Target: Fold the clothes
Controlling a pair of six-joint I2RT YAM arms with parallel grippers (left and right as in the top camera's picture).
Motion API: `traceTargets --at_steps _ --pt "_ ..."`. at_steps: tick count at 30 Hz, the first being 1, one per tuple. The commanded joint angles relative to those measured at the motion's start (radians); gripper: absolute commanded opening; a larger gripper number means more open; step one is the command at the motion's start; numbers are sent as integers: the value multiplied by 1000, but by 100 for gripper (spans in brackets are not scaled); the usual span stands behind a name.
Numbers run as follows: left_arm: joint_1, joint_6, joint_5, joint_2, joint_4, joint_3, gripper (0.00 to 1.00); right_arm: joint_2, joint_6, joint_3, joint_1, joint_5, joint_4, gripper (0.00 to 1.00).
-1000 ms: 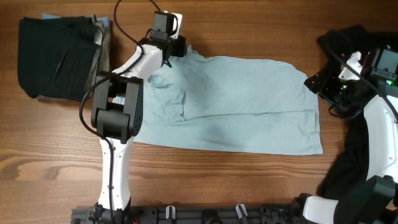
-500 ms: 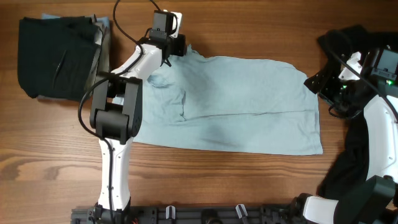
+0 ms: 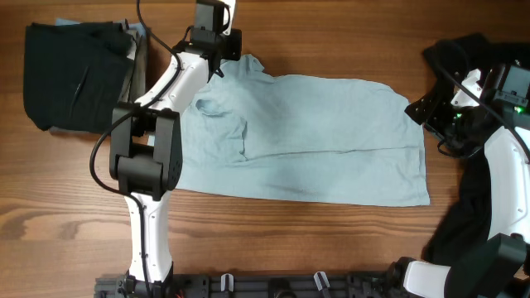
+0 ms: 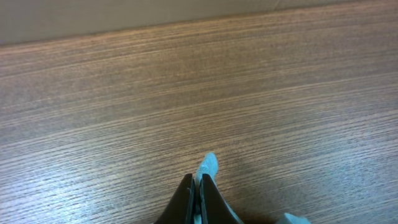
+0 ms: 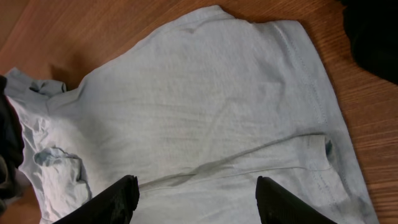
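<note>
A pale light-blue T-shirt lies spread flat across the middle of the wooden table. My left gripper is at the shirt's far-left corner, shut on a pinch of its fabric. In the left wrist view the closed jaws hold a small tip of blue cloth above bare wood. My right gripper hovers at the shirt's right edge, open and holding nothing. Its wrist view looks down on the shirt between the two spread fingers.
A folded black garment lies on a small stack at the far left. More black cloth is heaped at the right edge, under and around my right arm, and shows in the right wrist view's top corner.
My left gripper has closed fully on the shirt's corner and moved a little toward the table's far edge, drawing the corner with it. The right arm has not moved.
</note>
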Motion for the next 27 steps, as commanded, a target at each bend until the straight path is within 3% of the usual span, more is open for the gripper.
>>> traceTargets --at_steps 1,10,27 --pt "5 -1 -18 -89 20 3 4 -2 8 -1 4 18 3 66" --pt "5 -1 -51 -130 19 3 4 -2 9 -1 4 18 3 66" --pt "8 7 -193 -181 -189 3 4 -2 9 -1 4 18 3 66"
